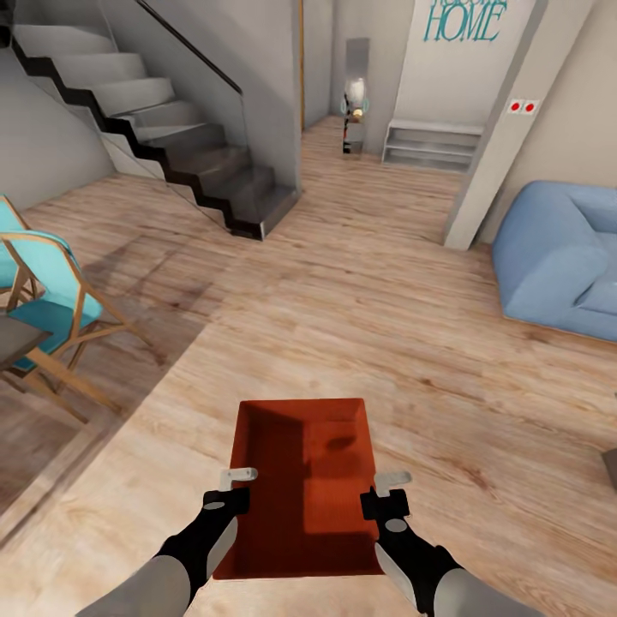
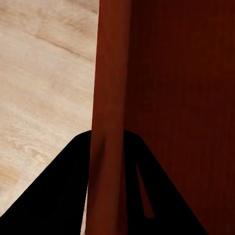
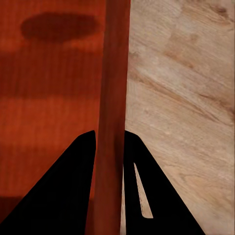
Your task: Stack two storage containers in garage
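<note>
- Floor (image 1: 360, 283): light wood planks, covering most of the head view; a shadow band crosses its left side.
- Staircase (image 1: 171, 111): grey steps with black edging, upper left of the frame, rising to the left.
- Sofa (image 1: 557, 257): blue, at the right edge.
- Wall (image 1: 463, 60): white, top centre-right, with teal lettering "HOME"; a low white shelf (image 1: 433, 144) stands below it.
- Chair (image 1: 43, 300): teal seat on a wood frame, left edge.
- Bin (image 1: 304, 480): red-orange, rectangular, low straight walls, flat bottom, empty. It sits bottom centre, held between both arms.
- Left gripper (image 1: 224, 500): clamped on the bin's left wall; in the left wrist view the wall (image 2: 110, 122) runs between the dark fingers (image 2: 54, 196).
- Right gripper (image 1: 384, 501): clamped on the bin's right wall (image 3: 113, 122), a finger on each side.
</note>
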### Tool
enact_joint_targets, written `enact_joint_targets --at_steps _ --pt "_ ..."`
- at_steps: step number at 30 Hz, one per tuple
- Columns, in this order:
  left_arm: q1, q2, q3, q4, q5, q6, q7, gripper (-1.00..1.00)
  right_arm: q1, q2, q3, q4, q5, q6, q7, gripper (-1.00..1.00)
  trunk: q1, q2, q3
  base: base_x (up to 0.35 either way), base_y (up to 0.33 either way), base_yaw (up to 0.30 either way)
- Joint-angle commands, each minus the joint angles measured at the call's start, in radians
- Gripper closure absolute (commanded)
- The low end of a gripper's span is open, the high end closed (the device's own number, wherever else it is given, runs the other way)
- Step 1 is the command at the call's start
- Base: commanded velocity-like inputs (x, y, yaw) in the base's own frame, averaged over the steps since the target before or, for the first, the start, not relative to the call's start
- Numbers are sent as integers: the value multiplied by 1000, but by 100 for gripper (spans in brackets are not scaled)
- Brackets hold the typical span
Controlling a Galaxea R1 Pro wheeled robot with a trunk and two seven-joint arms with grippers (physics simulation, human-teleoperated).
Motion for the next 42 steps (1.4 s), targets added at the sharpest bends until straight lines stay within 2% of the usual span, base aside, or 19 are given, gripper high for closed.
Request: enact_joint_targets --at_steps 1,11,42 --pt "0 1 3 -6 -24 -4 21 100 -1 0 -13 5 -32 -8 -10 100 1 -2 -1 287 213 -126" --pt "0 1 3 -6 -26 -4 21 100 -1 1 -13 5 -32 -8 -9 100 1 -2 -5 287 213 -167" --pt "0 1 2 -7 -26 -4 19 100 0 -2 -8 5 -26 -22 -6 100 1 -2 -5 287 213 -3"
